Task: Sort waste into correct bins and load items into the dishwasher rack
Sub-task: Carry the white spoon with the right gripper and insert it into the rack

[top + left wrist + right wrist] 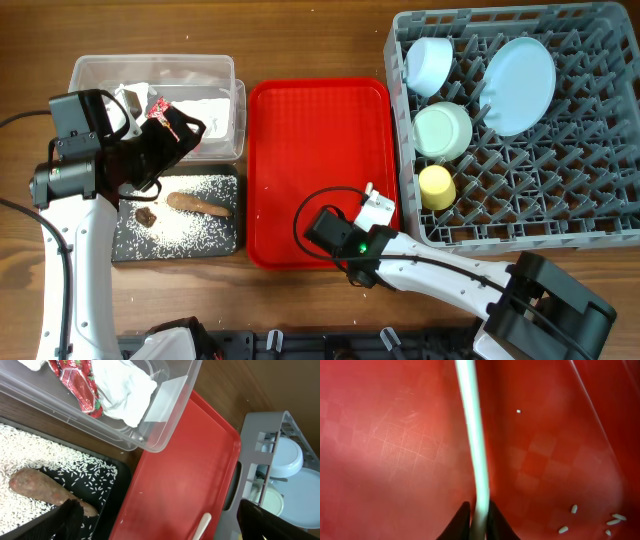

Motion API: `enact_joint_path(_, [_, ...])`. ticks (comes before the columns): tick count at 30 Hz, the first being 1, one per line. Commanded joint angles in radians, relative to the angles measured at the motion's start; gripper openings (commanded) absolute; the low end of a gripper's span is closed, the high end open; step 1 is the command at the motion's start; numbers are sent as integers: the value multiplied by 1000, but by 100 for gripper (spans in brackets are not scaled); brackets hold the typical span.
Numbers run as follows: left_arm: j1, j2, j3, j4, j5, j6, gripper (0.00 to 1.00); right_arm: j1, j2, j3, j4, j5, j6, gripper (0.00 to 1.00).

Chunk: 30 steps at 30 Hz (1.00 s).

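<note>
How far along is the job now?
Done: light-blue round plate, light-blue bowl, pale green bowl and yellow cup sit in the grey rack; white tissue and red wrapper in the clear tub; brown stick and rice crumbs in the black tray. In hand: right gripper holds the white plastic spoon over the red tray. Remaining: racking it.

White plastic spoon (pixel 472 435): blurred handle only; both ends run off the right wrist view; overhead, one end pokes out past the right claw (pixel 372 207).
Right fingertips (pixel 461 522): tips alone show at the bottom edge, pressed to the handle.
Left claw (pixel 163 521): two dark, blurred tips set far apart, cut by the bottom edge.
Brown stick-like food piece (pixel 42 490): near end behind one tip.
Small red snack wrapper (pixel 80 382): top cut off.
Dark lump (pixel 146 215) on the black tray (pixel 225 235): too small to identify.
</note>
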Motion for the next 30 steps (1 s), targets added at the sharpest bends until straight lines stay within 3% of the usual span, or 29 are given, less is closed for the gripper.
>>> enact_joint_path(1, [6, 3, -4, 3, -2, -5, 100, 0, 1, -10, 16, -8, -76, 4])
enact_joint_path(7, [6, 3, -4, 3, -2, -5, 100, 0, -118, 11, 14, 35, -246, 4])
enact_joint_path(15, [6, 3, -4, 3, -2, -5, 100, -34, -515, 22, -52, 98, -797, 4])
enact_joint_path(23, [6, 3, -4, 3, -2, -5, 100, -309, -839, 22, -208, 97, -1104, 4])
enact_joint_path(30, [6, 3, -4, 3, -2, -5, 100, -615, -809, 23, -220, 2, -1175, 4])
